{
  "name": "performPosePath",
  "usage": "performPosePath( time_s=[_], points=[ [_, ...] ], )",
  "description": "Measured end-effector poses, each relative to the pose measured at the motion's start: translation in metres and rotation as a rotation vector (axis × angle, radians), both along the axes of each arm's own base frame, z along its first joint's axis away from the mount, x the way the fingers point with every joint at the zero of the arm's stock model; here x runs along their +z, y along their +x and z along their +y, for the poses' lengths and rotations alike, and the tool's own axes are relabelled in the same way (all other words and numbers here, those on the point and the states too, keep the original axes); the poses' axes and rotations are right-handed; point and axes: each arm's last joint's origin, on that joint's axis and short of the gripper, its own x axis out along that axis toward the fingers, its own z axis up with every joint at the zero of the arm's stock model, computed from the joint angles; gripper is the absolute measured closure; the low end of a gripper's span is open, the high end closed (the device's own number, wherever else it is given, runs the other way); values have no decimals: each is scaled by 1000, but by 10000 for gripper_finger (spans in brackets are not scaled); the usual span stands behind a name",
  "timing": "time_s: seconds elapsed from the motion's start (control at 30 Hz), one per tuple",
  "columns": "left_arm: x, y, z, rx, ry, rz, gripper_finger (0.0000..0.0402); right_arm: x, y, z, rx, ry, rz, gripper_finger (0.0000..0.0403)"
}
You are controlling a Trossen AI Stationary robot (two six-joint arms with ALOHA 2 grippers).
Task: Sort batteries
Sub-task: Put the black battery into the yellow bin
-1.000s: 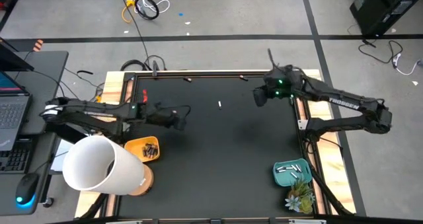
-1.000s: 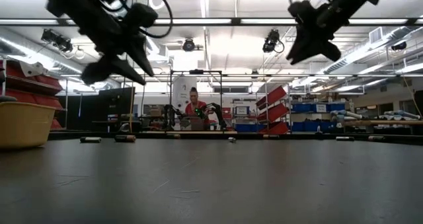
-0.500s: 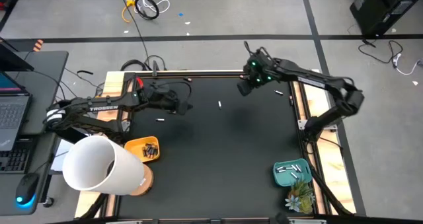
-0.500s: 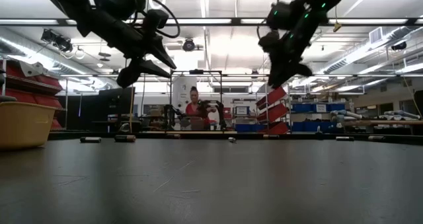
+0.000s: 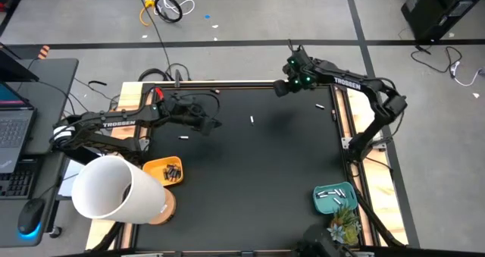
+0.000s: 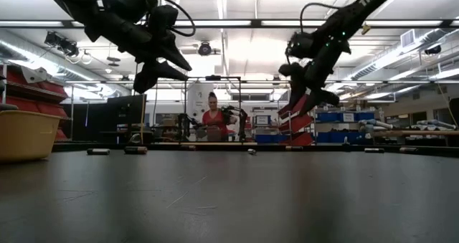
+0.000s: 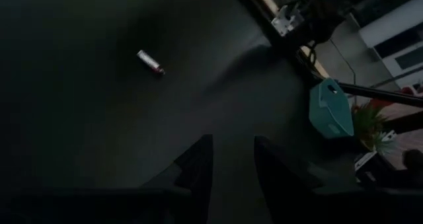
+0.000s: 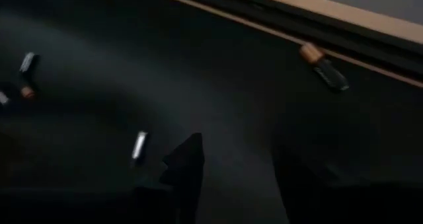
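Note:
Loose batteries lie on the black mat: a white one (image 5: 252, 120) mid-table, another (image 5: 183, 138) near my left arm, one (image 5: 320, 106) at the right. My left gripper (image 5: 217, 124) hangs open above the mat's left half; a white, red-ended battery (image 7: 151, 62) lies ahead of it. My right gripper (image 5: 280, 89) hangs open over the far edge, above a dark, copper-ended battery (image 8: 324, 65) that lies along the edge rail. A white battery (image 8: 139, 145) lies farther off.
A yellow bowl (image 5: 155, 166) holding dark batteries and a big white tube (image 5: 114, 189) sit at the near left. A teal tray (image 5: 342, 204) with white batteries and a small plant (image 5: 342, 227) sit near right. A person (image 6: 213, 121) sits far behind.
My right gripper has swung toward the table's far edge and leftward, sinking lower, and has opened. My left gripper shifted a little toward the far edge and rolled early on, then stayed still.

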Motion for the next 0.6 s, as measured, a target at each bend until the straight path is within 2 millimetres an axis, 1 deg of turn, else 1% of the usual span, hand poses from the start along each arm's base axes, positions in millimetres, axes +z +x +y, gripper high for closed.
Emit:
performPosePath(
  time_s=[0.13, 0.23, 0.33, 0.43, 0.5, 0.6],
  points=[
    [2, 0, 2, -10, 38, -21, 277, -15, 5, -12, -21, 50, 39, 202],
    [4, -2, 9, 18, 49, -39, 277, -23, 15, -18, 31, 66, 119, 185],
    [5, -5, 17, 40, 46, -53, 277, -23, 25, -25, 76, 15, 225, 178],
    [5, -8, 24, 59, 26, -62, 277, -17, 34, -34, 120, -26, 243, 177],
    [6, -9, 27, 74, 23, -71, 277, -17, 36, -40, 132, -36, 277, 179],
    [8, -11, 32, 95, 28, -85, 277, -25, 36, -50, 122, -7, 316, 182]
  ],
)
